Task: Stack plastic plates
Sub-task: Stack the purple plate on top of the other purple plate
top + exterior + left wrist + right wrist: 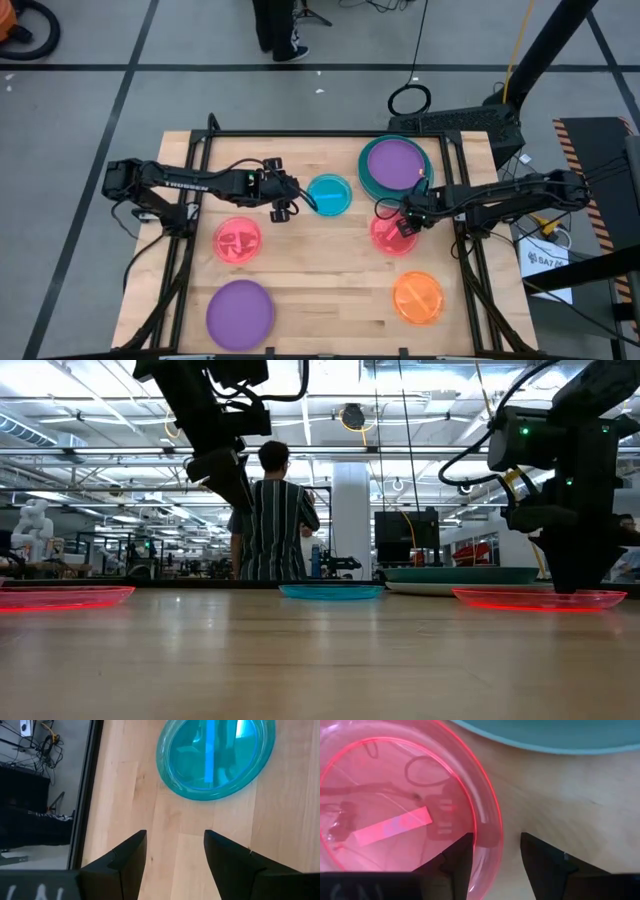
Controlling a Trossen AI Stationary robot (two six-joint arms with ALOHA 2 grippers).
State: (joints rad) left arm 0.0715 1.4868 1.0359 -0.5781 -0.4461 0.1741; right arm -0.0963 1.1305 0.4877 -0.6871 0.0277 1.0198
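My right gripper [400,222] [496,837] is open and low over the right pink-red plate [382,238] [395,795]. One finger stands inside its rim and one outside. That plate lies flat on the table, just near of the stack with a purple plate [393,163] on top of light blue and dark green ones. My left gripper [285,207] [175,835] is open and raised above the table, just left of the cyan plate [329,195] [215,757]. Another pink-red plate [237,240], a purple plate [240,312] and an orange plate [417,297] lie flat on the wood. My right gripper straddles the pink-red plate's rim [492,827] on the side facing the stack, fingers pointing down from above. The plate lies flat on the table. Whether either finger touches the rim, I cannot tell.
A black frame [300,134] runs around the table's far and side edges. Bare wood lies in the middle between the plates [320,260]. A person [272,520] stands beyond the far edge. The stack's rim [545,735] is close beside my right gripper.
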